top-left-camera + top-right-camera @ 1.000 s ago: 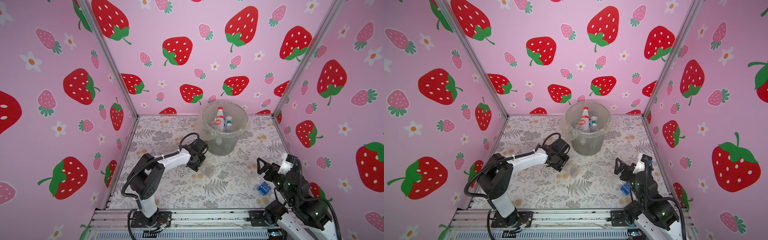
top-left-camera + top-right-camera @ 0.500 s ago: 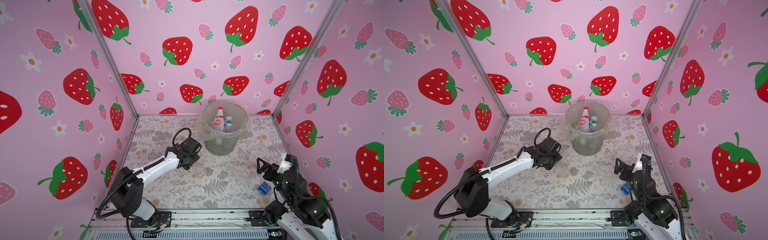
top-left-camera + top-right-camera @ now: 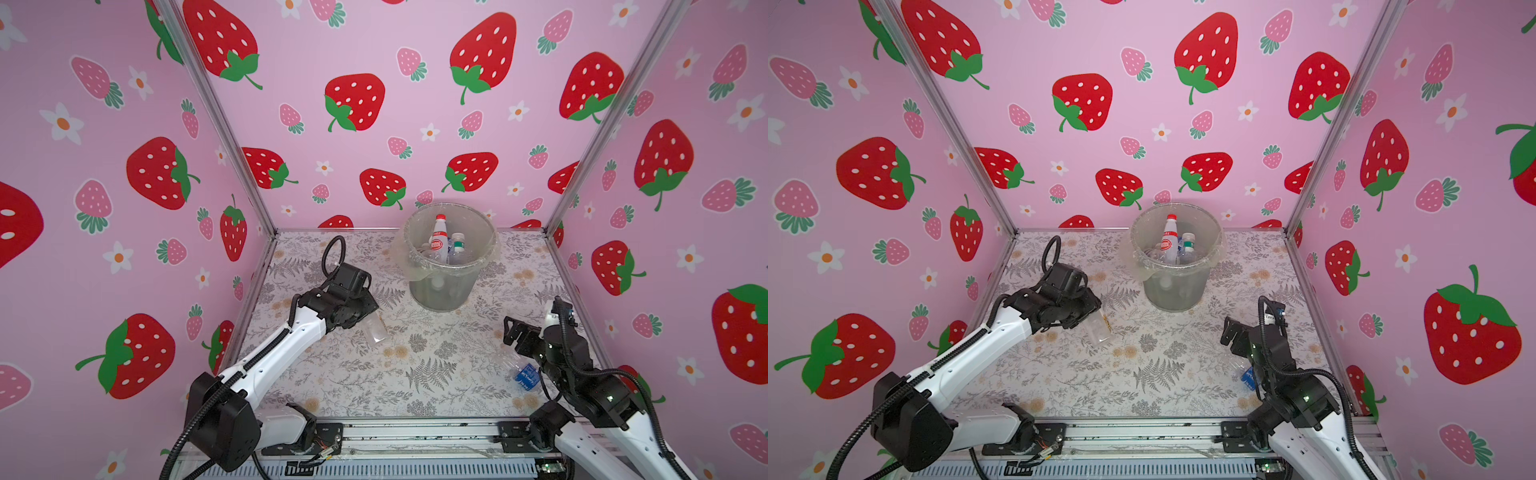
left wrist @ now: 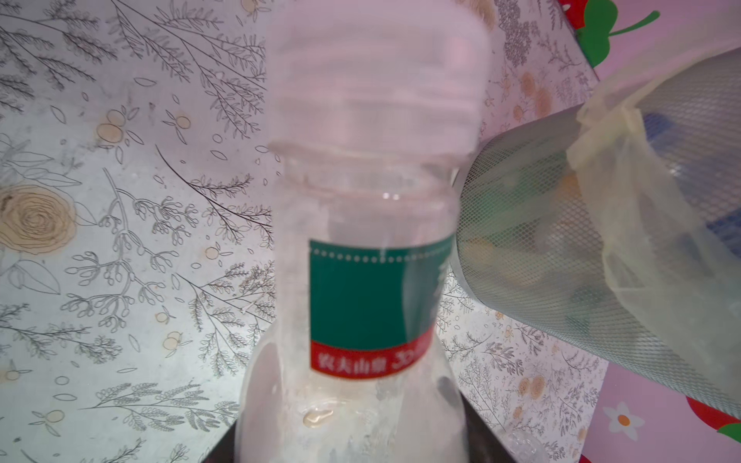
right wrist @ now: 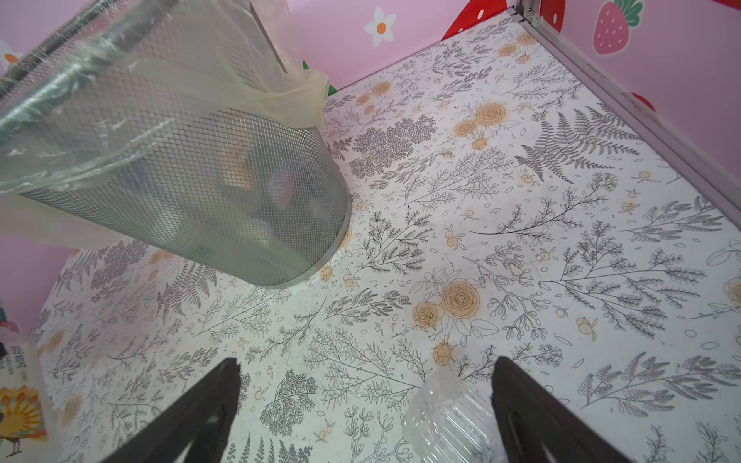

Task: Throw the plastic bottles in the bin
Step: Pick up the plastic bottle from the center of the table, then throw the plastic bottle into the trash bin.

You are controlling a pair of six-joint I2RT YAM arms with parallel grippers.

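Reading both top views first: the left gripper is left of centre, its fingers buried under its own wrist block and clamped on a clear bottle that pokes out down-right. Can't tell if that bottle touches the desk. The bin is upper centre by the back wall, up-right of the bottle and apart from it. Inside it a red-cap bottle stands upright with a green-label bottle beside it; anything lower is smeared by the liner. The right gripper is lower right, black on black, so finger spacing is unreadable here. A blue-label bottle lies on the desk just below it, half hidden behind the arm.

Left wrist: the clear bottle fills the middle, with a green label, a red band and a blurred white cap. Its base is cut off. The fingers show only as dark slivers beside the base. The bin's mesh wall is close by, contents just coloured smudges.

Right wrist: the fingers are spread wide, gripping nothing. A ribbed clear bottle end lies on the desk between them, nearer one finger, label out of frame. The bin is beyond. A peacock-label bottle is clipped by the frame edge; it's the clamped one.
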